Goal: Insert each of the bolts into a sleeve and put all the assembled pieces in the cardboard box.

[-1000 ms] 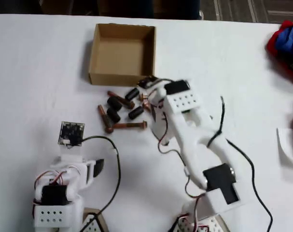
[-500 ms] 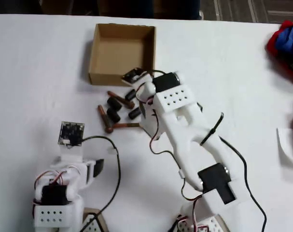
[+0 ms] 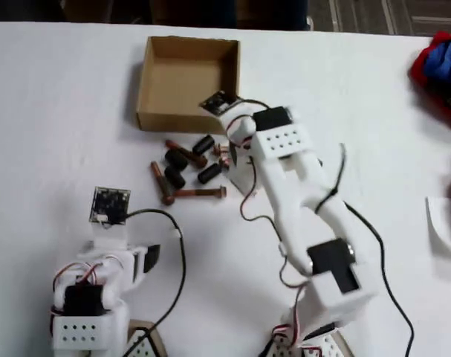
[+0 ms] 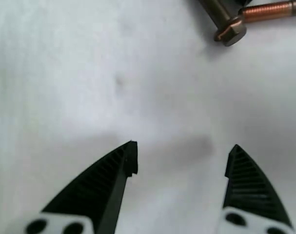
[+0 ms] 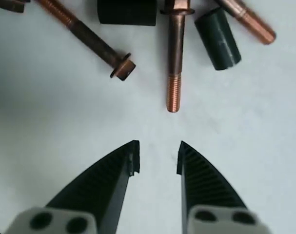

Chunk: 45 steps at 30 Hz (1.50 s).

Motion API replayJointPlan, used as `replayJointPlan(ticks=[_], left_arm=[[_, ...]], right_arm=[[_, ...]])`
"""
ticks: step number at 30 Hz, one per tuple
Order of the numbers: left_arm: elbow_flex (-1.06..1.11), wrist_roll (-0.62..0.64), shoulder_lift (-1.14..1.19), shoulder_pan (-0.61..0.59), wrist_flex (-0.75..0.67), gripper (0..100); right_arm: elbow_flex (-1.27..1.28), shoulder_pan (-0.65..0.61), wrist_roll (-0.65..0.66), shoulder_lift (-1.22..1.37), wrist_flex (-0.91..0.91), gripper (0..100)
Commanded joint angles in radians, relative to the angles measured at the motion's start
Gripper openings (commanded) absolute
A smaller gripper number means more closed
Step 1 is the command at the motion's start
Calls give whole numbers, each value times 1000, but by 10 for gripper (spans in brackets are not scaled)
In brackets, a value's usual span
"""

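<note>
- A white tablecloth point(image 3: 54, 104) covers the whole table, with soft creases near the far edge.
- Beyond the far edge lies a strip of dark floor point(image 3: 359, 13).
- At the far right edge sits a bundle of red and blue cloth point(image 3: 439, 58). Nearer along that edge is a white curved object point(image 3: 442, 227) that is cut off by the frame.
- The cardboard box point(image 3: 173, 120) stands open at the far middle, with nothing inside it.
- Just near of the box, copper bolts point(image 3: 199, 193) and black sleeves point(image 3: 175, 158) lie loose in a cluster on the cloth. None of the bolts is in a sleeve.
- The right arm point(image 3: 299, 186) stretches from the near edge to the right side of the cluster.
- The right gripper point(image 5: 157, 151) hovers over bare cloth with its jaws released, a narrow gap between them and nothing in it. A copper bolt point(image 5: 175, 58) points its threaded end at the gap, with a sleeve point(image 5: 217, 39) just beside it.
- The left arm point(image 3: 91, 290) sits folded at the near left, well apart from the cluster.
- The left gripper point(image 4: 183, 156) has its jaws spread wide over bare cloth, with a bolt head point(image 4: 229, 31) farther off.
</note>
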Motion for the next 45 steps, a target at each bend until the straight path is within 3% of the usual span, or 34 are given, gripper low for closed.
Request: replayJointPlan(ticks=[1, 5, 14, 21, 27, 33, 40, 45], left_arm=[[15, 9, 3, 12, -8, 306], [15, 9, 3, 12, -8, 306], [15, 9, 3, 12, -8, 306], [15, 9, 3, 12, -8, 306], [15, 9, 3, 12, -8, 306], [15, 9, 3, 12, -8, 306], [15, 9, 3, 12, -8, 306], [15, 9, 3, 12, -8, 306]], right_arm=[[-60, 13, 3, 90, -88, 127], [-166, 19, 3, 200, -156, 127], [-476, 22, 6, 392, -127, 127], [-634, 93, 12, 530, -96, 126], [-715, 179, 190, 645, -22, 126], [-752, 222, 284, 673, 45, 126], [-770, 194, 405, 677, 88, 126], [-802, 180, 405, 664, 97, 128]])
